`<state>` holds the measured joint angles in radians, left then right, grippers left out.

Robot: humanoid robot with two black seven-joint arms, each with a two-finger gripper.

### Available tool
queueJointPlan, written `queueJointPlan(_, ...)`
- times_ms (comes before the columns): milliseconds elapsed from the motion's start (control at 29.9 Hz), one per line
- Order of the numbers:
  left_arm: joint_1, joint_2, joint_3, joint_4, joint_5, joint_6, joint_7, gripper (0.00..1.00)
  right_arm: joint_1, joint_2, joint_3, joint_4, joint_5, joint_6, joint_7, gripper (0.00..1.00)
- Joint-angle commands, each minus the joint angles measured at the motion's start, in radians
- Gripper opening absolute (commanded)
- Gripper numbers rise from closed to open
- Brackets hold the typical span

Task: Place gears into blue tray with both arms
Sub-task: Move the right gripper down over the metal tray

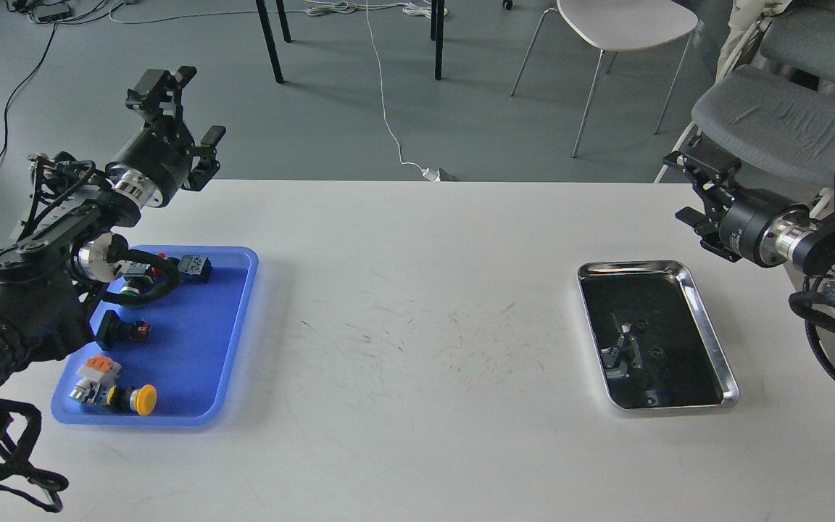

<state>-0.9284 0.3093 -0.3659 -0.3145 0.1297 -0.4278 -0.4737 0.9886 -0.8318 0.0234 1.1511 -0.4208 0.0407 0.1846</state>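
Gears are hard to make out: a few small dark round shapes point(653, 353) lie inside the steel tray, too dim against its dark floor to count or confirm.

The white table point(417, 304) fills most of the view, its middle marked with fine dark scuffs. The 2 black arms come next in size. The left arm point(48, 254) rises over the left edge of the table, and its left gripper point(175, 105) is held high beyond the far left corner, fingers spread wide with nothing between them. The right arm point(823, 246) reaches in from the right edge; the right gripper point(696, 185) hangs off the table's far right corner, fingers apart and empty.

The blue tray point(214, 348) sits near the left side of the table, partly under the left arm. It holds push-button switches along its left half, among them a yellow mushroom button point(143, 399) at the near end and a red-tipped one point(131, 330) in the middle.

The steel tray point(707, 319) lies on the right side, well apart from the blue tray.
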Motion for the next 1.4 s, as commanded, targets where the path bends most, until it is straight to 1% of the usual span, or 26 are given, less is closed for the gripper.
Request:
queueJointPlan(0,0.000,-0.004,-0.001,0.000,-0.001,0.001,-0.003,0.99,0.012,-0.036,-0.011,0.027,-0.065,0.016,0.004,0.98)
queueJointPlan(100,0.000,-0.007,-0.001,0.000,-0.001,0.010,-0.005,0.99,0.015,-0.046,-0.033,0.062,-0.146,0.030,0.006,0.98)
queueJointPlan(234,0.000,-0.012,-0.001,0.000,0.001,0.012,-0.005,0.99,0.021,-0.095,-0.042,0.081,-0.271,0.044,0.010,0.98)
queueJointPlan(368,0.000,-0.012,-0.001,0.000,0.001,0.012,-0.005,0.99,0.027,-0.116,-0.045,0.098,-0.348,0.090,0.035,0.99)
queueJointPlan(635,-0.001,-0.010,-0.001,0.000,-0.001,0.012,-0.005,0.99,0.031,-0.136,-0.083,0.110,-0.535,0.102,0.091,0.99)
queueJointPlan(802,0.000,-0.012,-0.001,0.000,-0.001,0.012,-0.006,0.99,0.036,-0.144,-0.106,0.102,-0.654,0.111,0.098,0.99)
queueJointPlan(936,0.000,-0.012,-0.001,0.000,-0.001,0.012,-0.006,0.99,0.053,-0.159,-0.140,0.104,-0.748,0.116,0.137,0.99)
queueJointPlan(1137,-0.001,-0.012,-0.001,0.000,-0.001,0.012,-0.015,0.99,0.071,-0.164,-0.192,0.081,-0.858,0.120,0.154,0.99)
queueJointPlan(1371,0.000,-0.013,-0.001,0.000,-0.001,0.012,-0.015,0.99,0.080,-0.168,-0.214,0.041,-0.981,0.146,0.190,0.98)
